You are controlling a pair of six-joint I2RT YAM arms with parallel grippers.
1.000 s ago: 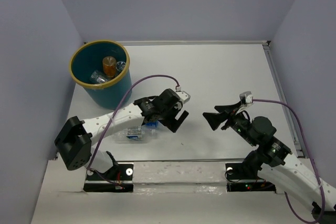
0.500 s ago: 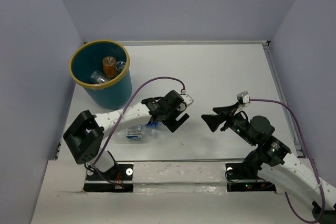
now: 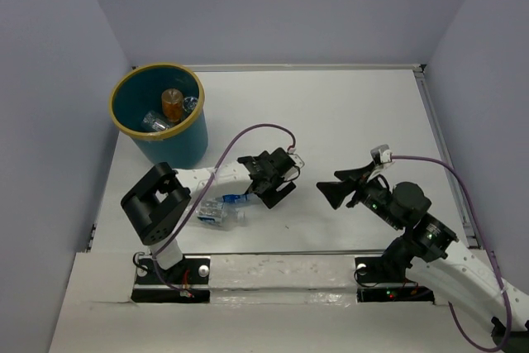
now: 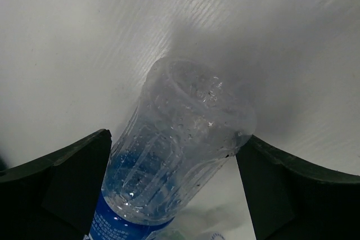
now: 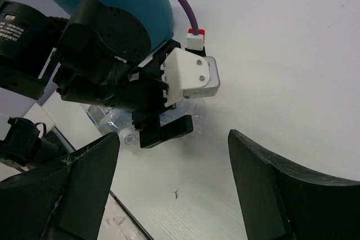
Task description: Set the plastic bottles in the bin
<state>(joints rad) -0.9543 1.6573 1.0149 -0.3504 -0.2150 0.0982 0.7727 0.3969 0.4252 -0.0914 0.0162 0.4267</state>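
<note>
Left claw [image 4: 174, 139] straddles 1 clear blue-label bottle [image 4: 180, 161] over the white table [image 4: 84, 37]. 1 finger sits on each side, at or near the bottle's walls; can't tell if it's actually squeezed. Right claw [image 3: 329, 183] is spread wide with nothing in it, hovering just right of the left claw, tips facing it. Bin [image 3: 182, 145] stands well off, far-left of the left claw. Inside it: 1 orange bottle [image 3: 172, 103] plus clear ones [image 3: 153, 121].

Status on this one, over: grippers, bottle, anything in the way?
Left gripper open, straddling a blue-label bottle lying on the table. Right gripper open, empty, off to the side. Bin holds several bottles; nothing blocks the path to it.
</note>
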